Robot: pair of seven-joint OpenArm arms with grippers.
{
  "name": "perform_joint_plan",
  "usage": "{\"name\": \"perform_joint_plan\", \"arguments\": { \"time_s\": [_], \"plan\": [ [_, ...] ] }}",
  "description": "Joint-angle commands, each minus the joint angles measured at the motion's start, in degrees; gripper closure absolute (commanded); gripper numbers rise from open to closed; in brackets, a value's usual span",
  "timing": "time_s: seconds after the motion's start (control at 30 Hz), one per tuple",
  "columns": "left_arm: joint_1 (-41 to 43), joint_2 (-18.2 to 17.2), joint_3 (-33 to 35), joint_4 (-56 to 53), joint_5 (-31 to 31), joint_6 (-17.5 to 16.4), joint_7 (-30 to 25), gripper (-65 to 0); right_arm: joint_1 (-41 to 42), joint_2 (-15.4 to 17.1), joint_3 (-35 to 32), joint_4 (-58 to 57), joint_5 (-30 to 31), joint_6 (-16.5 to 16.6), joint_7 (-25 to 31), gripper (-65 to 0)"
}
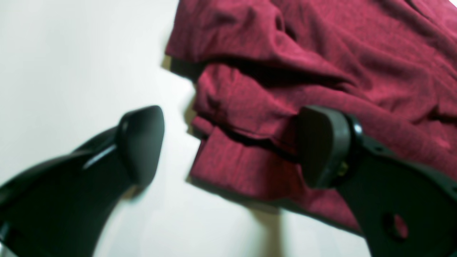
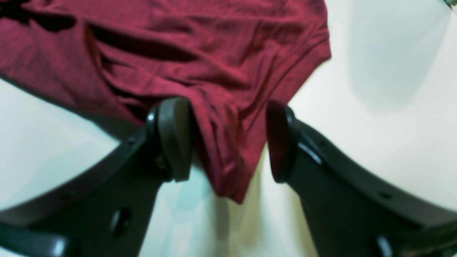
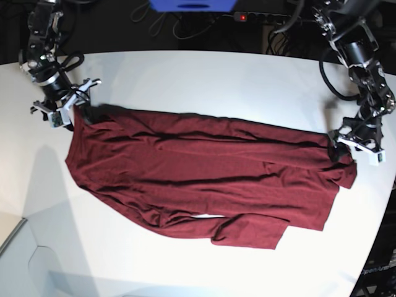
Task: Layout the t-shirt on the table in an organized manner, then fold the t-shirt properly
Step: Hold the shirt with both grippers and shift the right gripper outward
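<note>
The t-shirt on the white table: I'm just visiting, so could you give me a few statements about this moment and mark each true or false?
1. The t-shirt is neatly folded. False: it lies spread out and wrinkled.
2. The left gripper has its fingers wide apart. True.
3. The right gripper is clamped shut on the cloth. False: its fingers stand apart, with a corner of fabric between them.
4. The table is white. True.
</note>
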Motion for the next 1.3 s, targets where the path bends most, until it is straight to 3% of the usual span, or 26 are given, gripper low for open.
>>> {"name": "perform_joint_plan", "arguments": {
  "time_s": [0.0,0.2,0.4,0.47,0.53,0.73,0.97,1.27],
  "plan": [
    [-0.92,-0.16,-0.03,0.47,-0.16,-0.33,0.50,-53.3,0.43,0.56,0.25,1.10,0.89,-0.03,1.52,-33.0],
    [-3.12,0.45,-0.03,-4.10,-0.16,-0.33,0.41,-33.1,0.43,0.56,0.34,1.10,0.89,-0.03,1.52,-33.0],
    [-4.35,0.28,-0.03,-8.14,-0.16,-0.33,-2.23,-22.5,0.52,0.73,1.84,1.10,0.89,-0.03,1.52,-33.0],
    [-4.26,0.10,-0.03,-8.14,-0.42,-0.33,-2.76,-14.2,0.78,0.56,3.33,1.10,0.89,-0.03,1.52,-33.0],
    [-4.17,-1.04,-0.21,-8.05,-0.60,-0.33,-2.85,-0.7,1.57,0.47,4.74,1.10,0.89,-0.03,1.52,-33.0],
    [-1.89,-3.33,-0.47,-7.00,-0.77,-0.33,-2.76,0.0,1.57,0.47,5.71,1.10,0.97,-0.03,1.52,-33.0],
    [1.72,-3.24,-0.21,0.74,-0.77,-0.33,-2.76,-0.2,-0.19,-2.43,3.60,4.97,1.15,-0.03,1.52,-33.0],
    [1.72,-3.24,-0.12,1.09,-0.77,-0.33,-2.76,-0.2,-0.72,-2.52,-0.98,4.36,0.89,-0.03,1.26,-33.0]
  ]
}}
